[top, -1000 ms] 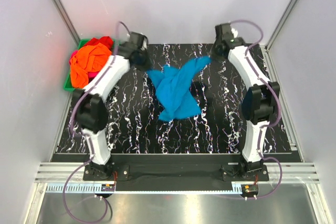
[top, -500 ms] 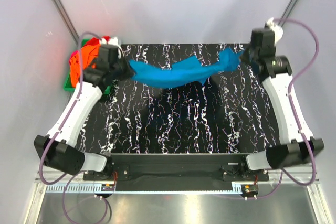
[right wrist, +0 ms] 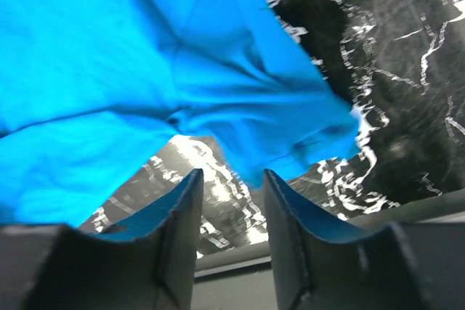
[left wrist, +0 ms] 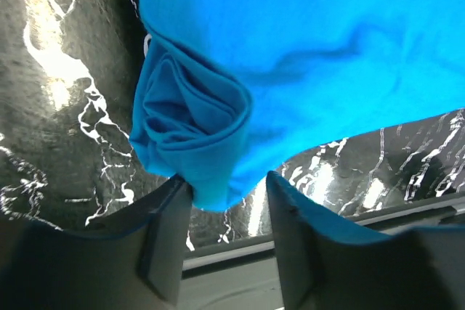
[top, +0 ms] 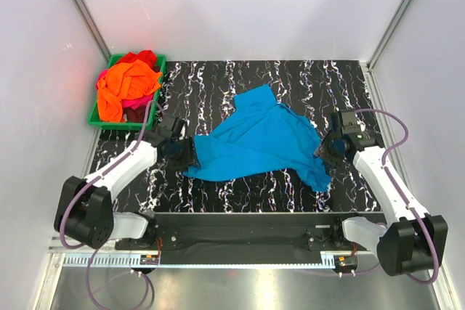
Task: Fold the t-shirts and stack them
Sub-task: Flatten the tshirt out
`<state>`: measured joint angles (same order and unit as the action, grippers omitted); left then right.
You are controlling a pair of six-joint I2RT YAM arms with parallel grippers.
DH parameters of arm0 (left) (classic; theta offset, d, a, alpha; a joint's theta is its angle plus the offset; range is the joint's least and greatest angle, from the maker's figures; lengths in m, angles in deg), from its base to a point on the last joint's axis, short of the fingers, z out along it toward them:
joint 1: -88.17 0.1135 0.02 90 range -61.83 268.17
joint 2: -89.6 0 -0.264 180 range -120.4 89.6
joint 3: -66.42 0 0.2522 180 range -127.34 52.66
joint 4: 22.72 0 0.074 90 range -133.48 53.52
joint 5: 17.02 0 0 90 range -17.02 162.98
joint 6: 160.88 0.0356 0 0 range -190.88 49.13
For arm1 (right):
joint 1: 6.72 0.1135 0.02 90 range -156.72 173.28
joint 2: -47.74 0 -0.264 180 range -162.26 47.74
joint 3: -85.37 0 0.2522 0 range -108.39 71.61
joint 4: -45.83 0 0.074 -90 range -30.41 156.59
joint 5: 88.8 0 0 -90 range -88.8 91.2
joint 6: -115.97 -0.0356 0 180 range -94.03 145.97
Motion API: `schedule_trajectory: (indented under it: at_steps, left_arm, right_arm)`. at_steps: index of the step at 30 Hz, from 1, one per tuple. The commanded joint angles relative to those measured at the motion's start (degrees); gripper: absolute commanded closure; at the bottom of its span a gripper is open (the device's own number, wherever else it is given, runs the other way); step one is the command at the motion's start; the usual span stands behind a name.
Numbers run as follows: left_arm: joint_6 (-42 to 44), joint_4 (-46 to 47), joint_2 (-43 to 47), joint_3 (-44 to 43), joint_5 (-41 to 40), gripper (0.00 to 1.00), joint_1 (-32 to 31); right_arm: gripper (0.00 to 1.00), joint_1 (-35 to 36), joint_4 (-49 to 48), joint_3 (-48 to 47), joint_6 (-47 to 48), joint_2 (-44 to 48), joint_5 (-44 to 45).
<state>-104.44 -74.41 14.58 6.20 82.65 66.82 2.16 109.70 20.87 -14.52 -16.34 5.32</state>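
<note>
Nearest the bases, the two pincers sit low over the surface (top: 218,85), one at each end of the blue shirt (top: 254,139). The left pincer (top: 183,152) is at the shirt's left corner. In its wrist view the left pincer (left wrist: 225,179) stands apart, with a rolled, layered bunch of the blue shirt (left wrist: 327,49) hanging down between the fingers. The bunch touches the left finger (left wrist: 167,245), and a strip of surface shows beside the right one, so nothing looks pinched. The right pincer (top: 327,152) is at the shirt's right edge. Seen from that wrist, the right pincer (right wrist: 232,176) is also apart, with surface showing through the gap and a puckered edge of the blue shirt (right wrist: 109,70) ending just at the fingertips.

Between them the shirt lies spread across the middle of the surface, mostly flat but askew. One flap trails toward the near right and a point reaches toward the far side, with soft creases over the body.

It looks light and limp, with no stiffness at all. It will likely sag from any hold, bunch where squeezed, and slide easily on the smooth surface. The rolled left corner is a poor hold, since a pinch there would probably catch several layers. Flat stretches of hem or a shoulder seam, one per pincer and well apart, should keep the cloth taut for a clean fold.

At the far left corner, well apart from the blue shirt, the other shirts (top: 123,85) are heaped in a green bin (top: 94,115): orange on top, red and magenta under.
</note>
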Motion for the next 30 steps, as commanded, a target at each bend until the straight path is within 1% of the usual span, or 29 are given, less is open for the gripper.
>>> schedule_trajectory:
  at_steps: [1, 3, 5, 9, 13, 16, 17, 19, 20, 22, 24, 25, 26, 27, 30]
  left_arm:
    - [1.2, -2.3, 2.5, -6.6, -4.5, 0.49, -0.2]
    - [1.3, -3.6, 2.4, -9.8, -6.8, 0.44, -0.2]
    - [1.1, -2.2, 2.0, -10.7, -6.8, 0.39, -0.2]
    - [1.8, 2.0, -2.7, -10.9, -3.2, 0.39, -0.5]
    - [0.0, 5.3, -7.3, -7.4, -0.5, 0.40, -0.8]
    - [-2.5, 8.7, -9.3, -2.5, 1.7, 0.43, -1.3]
    - [-3.2, 10.3, -10.4, -0.8, 1.5, 0.43, -1.5]
    - [-3.1, 11.4, -11.7, -0.4, 0.4, 0.44, -1.7]
    - [-2.9, 12.0, -14.0, -0.8, 0.0, 0.44, -1.9]
    - [-2.5, 11.8, -17.3, -3.7, -1.0, 0.44, -1.9]
    - [-1.8, 11.0, -23.0, -6.6, -2.7, 0.45, -2.1]
    - [-1.3, 10.7, -24.7, -10.1, -3.5, 0.45, -2.2]
    - [-0.8, 10.1, -26.3, -11.8, -4.4, 0.44, -2.2]
    - [0.1, 9.5, -29.7, -14.0, -5.6, 0.44, -2.2]
    - [1.7, 5.2, -36.1, -23.7, -10.2, 0.44, -2.0]
  right_arm:
    - [0.53, 0.2, 2.8, -4.7, -2.8, -1.0, -3.2]
    - [0.51, 0.2, 3.3, -6.4, -2.8, -3.7, -3.9]
    - [0.50, 0.2, 4.6, -7.0, -4.1, -6.3, -5.3]
    - [0.49, 0.2, 4.8, -5.3, -7.2, -8.7, -7.8]
    - [0.52, 0.2, 3.1, -0.6, -7.9, -9.6, -7.9]
    - [0.53, 0.2, -1.8, 2.2, -6.4, -11.7, -8.2]
    - [0.53, 0.2, -6.1, 3.0, -5.8, -12.5, -8.7]
    - [0.53, 0.2, -10.1, 4.9, -6.0, -13.7, -9.3]
    - [0.53, 0.2, -13.9, 5.4, -6.0, -15.2, -9.7]
    - [0.53, 0.2, -17.0, 5.7, -6.0, -16.6, -10.5]
    - [0.53, 0.2, -18.2, 4.8, -5.9, -18.8, -10.4]
    - [0.53, 0.2, -18.3, 3.5, -5.7, -19.5, -9.9]
    - [0.52, 0.3, -18.1, 2.7, -4.5, -21.0, -9.6]
    - [0.52, 0.2, -18.0, 1.8, -3.8, -22.0, -9.0]
    - [0.52, 0.1, -17.5, -2.4, -1.2, -26.7, -5.5]
